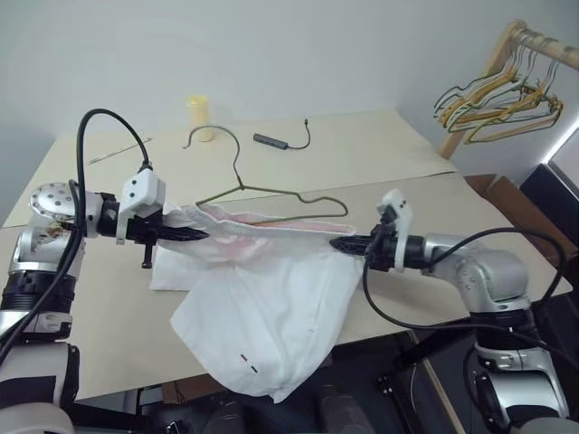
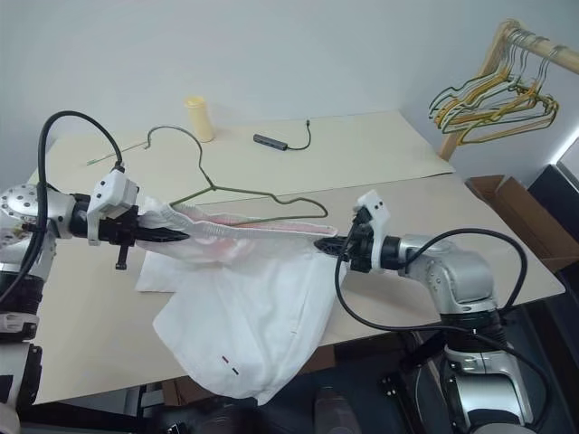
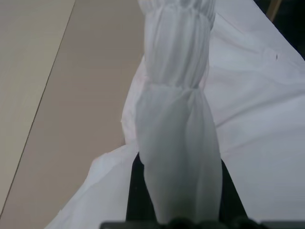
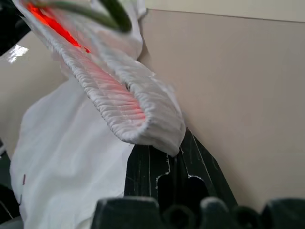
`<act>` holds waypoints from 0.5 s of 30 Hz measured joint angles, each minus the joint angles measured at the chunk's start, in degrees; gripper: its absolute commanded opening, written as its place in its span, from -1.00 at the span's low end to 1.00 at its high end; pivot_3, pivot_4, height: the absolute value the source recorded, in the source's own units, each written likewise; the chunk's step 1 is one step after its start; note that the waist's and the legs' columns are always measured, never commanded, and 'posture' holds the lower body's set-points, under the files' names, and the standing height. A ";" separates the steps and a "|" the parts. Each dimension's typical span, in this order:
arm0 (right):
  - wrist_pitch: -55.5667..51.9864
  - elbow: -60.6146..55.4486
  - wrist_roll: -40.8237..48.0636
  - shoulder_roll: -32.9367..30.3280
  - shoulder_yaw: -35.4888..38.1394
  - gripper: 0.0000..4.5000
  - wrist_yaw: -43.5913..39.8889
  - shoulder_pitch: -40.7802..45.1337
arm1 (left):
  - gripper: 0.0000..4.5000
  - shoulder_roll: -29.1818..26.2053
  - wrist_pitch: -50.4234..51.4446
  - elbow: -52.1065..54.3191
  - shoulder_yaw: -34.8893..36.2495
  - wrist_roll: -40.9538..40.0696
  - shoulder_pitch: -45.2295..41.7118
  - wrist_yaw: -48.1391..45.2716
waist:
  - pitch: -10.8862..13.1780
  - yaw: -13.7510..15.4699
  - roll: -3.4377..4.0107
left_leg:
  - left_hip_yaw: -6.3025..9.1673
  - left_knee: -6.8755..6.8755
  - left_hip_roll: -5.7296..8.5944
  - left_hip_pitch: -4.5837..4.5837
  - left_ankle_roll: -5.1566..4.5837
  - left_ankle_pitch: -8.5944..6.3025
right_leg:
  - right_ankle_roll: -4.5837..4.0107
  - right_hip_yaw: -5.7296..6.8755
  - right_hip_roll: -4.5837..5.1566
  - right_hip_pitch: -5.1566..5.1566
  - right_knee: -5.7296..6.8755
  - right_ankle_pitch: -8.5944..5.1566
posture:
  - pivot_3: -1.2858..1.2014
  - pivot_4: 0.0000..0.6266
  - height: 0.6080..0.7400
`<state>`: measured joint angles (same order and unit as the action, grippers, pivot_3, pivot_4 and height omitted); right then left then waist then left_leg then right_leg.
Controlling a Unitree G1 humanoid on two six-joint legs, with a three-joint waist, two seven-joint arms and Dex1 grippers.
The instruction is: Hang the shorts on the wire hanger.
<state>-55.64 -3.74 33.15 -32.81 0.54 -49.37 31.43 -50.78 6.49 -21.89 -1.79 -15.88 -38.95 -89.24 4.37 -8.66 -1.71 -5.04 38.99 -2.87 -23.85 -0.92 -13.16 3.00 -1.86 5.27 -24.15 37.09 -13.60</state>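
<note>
A plain lab or test room; bare white wall (image 1: 271,54); paper-covered table (image 1: 380,149); wooden rack (image 1: 493,68) of spare hangers (image 1: 498,104); cardboard box (image 1: 493,190) beside it.

We see white shorts (image 1: 271,307) with small red and black marks, a grey-green wire hanger (image 1: 271,190), a beige table (image 1: 380,149).

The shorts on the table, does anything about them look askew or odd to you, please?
Yes: the shorts are stretched by the waistband between the left hand and right hand, and one leg droops over the table edge.

Beige table (image 1: 380,154) – pale wall (image 1: 271,45) – wooden rack (image 1: 493,63)
</note>
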 measured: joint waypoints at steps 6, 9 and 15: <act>-0.09 3.31 0.89 -2.23 -0.17 -0.99 -2.53 2.44 | -1.00 -0.68 -0.77 1.40 -0.03 0.18 1.67 0.41 | 0.00 0.09 0.00 | -0.01 0.00 0.00 0.00 0.00 0.00 | 0.00 0.00 0.00 -0.01 0.00 0.00 | -0.05 -0.92 1.00; -0.09 4.24 0.86 -2.58 -0.55 -0.99 -3.10 3.24 | -1.00 -0.78 -1.76 1.42 -0.04 0.31 2.00 0.63 | 0.00 0.10 0.00 | -0.03 0.00 0.00 0.00 0.00 0.00 | 0.00 0.00 0.00 -0.01 0.00 0.00 | -0.05 -0.92 1.00; -0.08 6.16 0.77 -3.03 -1.44 -0.99 -4.02 3.69 | -1.00 -0.73 -1.84 2.00 0.75 -2.15 2.84 0.40 | 0.00 0.08 0.00 | -0.02 0.00 0.00 0.00 0.00 0.00 | 0.00 -0.01 0.00 -0.02 0.00 0.00 | -0.04 -0.91 1.00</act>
<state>-55.72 2.43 33.92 -35.84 -0.90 -53.39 35.12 -51.51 4.65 -19.89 -1.04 -18.03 -36.11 -88.85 4.37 -8.58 -1.71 -5.06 38.99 -2.87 -23.85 -0.92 -13.16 3.00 -1.87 5.27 -24.18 37.10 -13.60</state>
